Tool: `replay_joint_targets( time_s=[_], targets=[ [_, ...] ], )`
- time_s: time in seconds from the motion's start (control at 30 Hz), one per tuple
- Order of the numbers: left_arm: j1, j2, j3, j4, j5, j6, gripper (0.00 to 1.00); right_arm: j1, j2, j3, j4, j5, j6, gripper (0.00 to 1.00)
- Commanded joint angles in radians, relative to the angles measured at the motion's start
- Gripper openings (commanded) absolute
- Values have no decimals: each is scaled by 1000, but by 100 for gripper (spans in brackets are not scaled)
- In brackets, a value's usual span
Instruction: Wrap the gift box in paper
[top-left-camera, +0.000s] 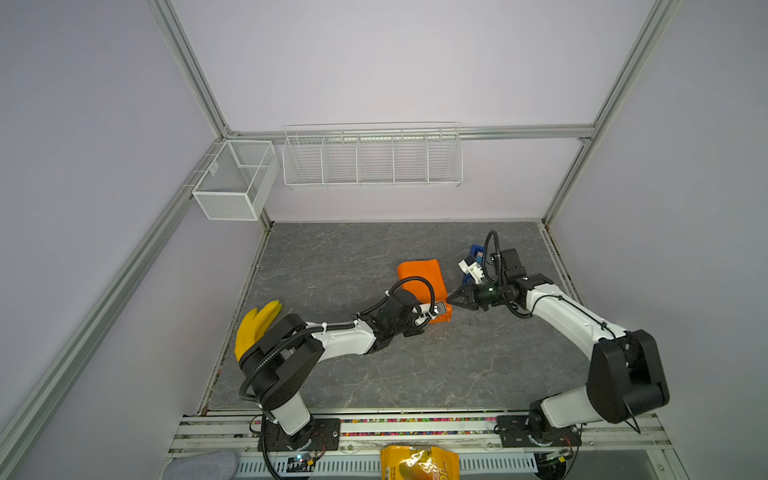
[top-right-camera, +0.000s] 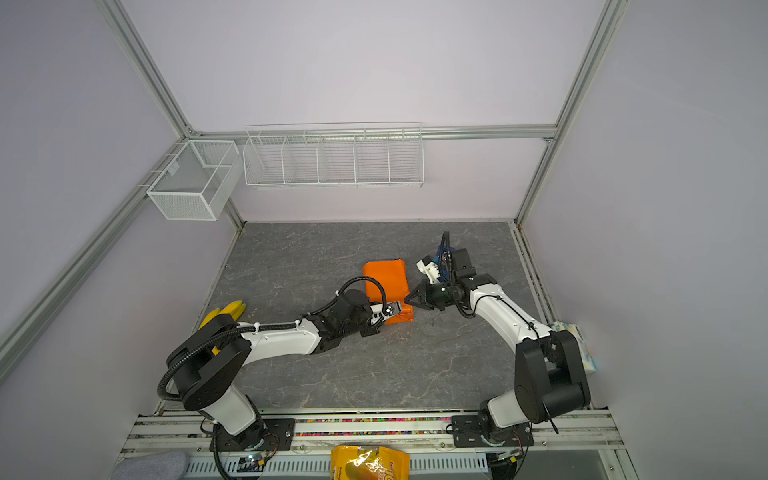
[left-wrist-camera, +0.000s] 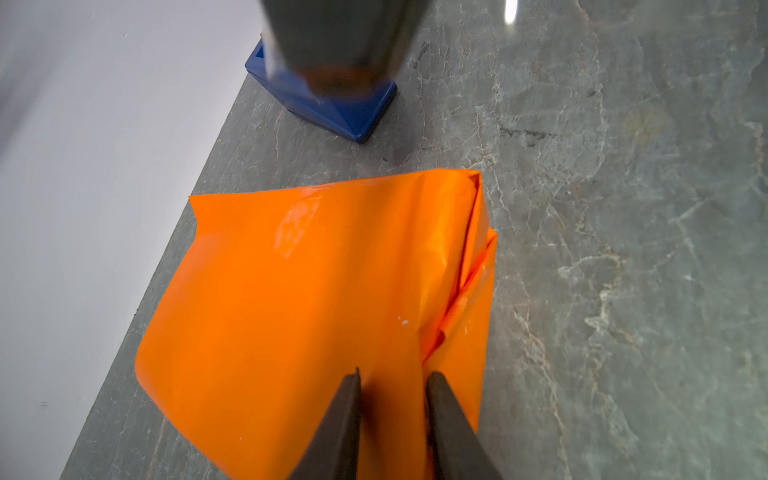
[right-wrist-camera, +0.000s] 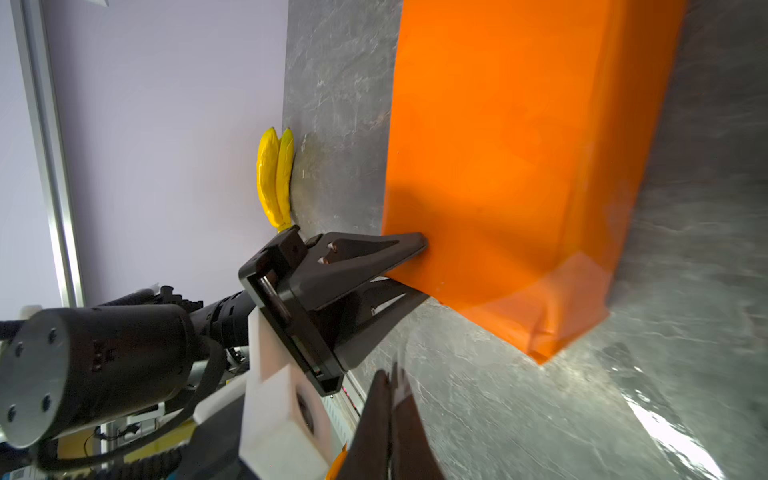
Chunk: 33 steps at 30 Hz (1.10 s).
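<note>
Two arms reach in from the near side of the table (top-left-camera: 415, 374), and a yellow snack bag (top-left-camera: 419, 463) lies in front of the rail that carries them. A bunch of bananas (top-left-camera: 255, 328) sits at the table's left edge, partly behind the left arm. The left gripper (top-left-camera: 441, 309) is at the near end of an orange parcel, its jaws a little apart and its fingertips (right-wrist-camera: 417, 243) touching the paper (top-left-camera: 419, 278). The paper is folded into a box-shaped parcel at mid-table, with creased flaps along one side. It covers the gift box completely, so the box does not show. The right gripper (top-left-camera: 451, 300) is closed tight, its tip just beside the parcel's near right corner. Farther back, a blue tape dispenser (left-wrist-camera: 345, 108) stands near the parcel's far end but apart from it. On the left wall hangs a mesh basket, and on the back wall a long wire rack (top-left-camera: 372, 158).
</note>
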Motion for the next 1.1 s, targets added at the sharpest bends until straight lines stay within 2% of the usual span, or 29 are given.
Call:
replay_joint_targets(
  time_s=[0.0,0.13,0.4,1.07],
  targets=[
    [-5,46,-9,-118,44,-20,28,49,56,-23,92,-44,50,7],
    [-4,43,-12,-118,45,-21,28,96,95,-32,145,-28,70,7],
    [-5,41,-13,-122,41,-14,28,115,168,-58,198,-29,90,6],
    [-4,36,-14,-116,37,-26,26,120,98,-153,186,75,142,7]
  ],
)
